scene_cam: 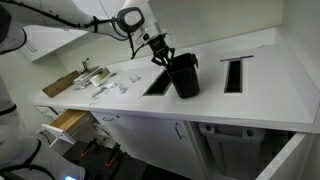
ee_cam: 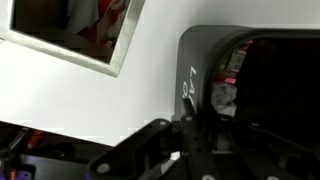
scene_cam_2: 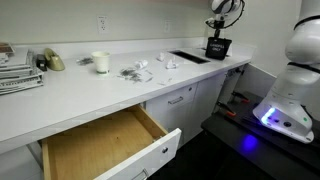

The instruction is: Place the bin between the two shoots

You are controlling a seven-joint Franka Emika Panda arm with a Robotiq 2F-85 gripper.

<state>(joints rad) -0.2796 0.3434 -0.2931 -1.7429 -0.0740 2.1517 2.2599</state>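
Note:
A black bin [scene_cam: 185, 76] stands tilted on the white counter [scene_cam: 280, 95], between the two rectangular chute openings, one [scene_cam: 158, 82] on its near side and one [scene_cam: 233, 74] beyond it. My gripper [scene_cam: 161, 54] is shut on the bin's rim from above. In an exterior view the bin [scene_cam_2: 217, 47] sits past a chute opening [scene_cam_2: 188, 56], with the gripper [scene_cam_2: 217, 35] on top of it. In the wrist view the bin's wall [ee_cam: 194, 60] fills the right side, a chute opening [ee_cam: 70, 30] shows at top left, and my fingers [ee_cam: 190, 135] straddle the rim.
A drawer [scene_cam_2: 110, 145] hangs open under the counter and also shows in an exterior view [scene_cam: 68, 122]. A cup [scene_cam_2: 100, 62], small clutter [scene_cam_2: 135, 71] and stacked newspapers [scene_cam_2: 20, 72] lie on the counter. A white robot base [scene_cam_2: 290, 95] stands on a black platform.

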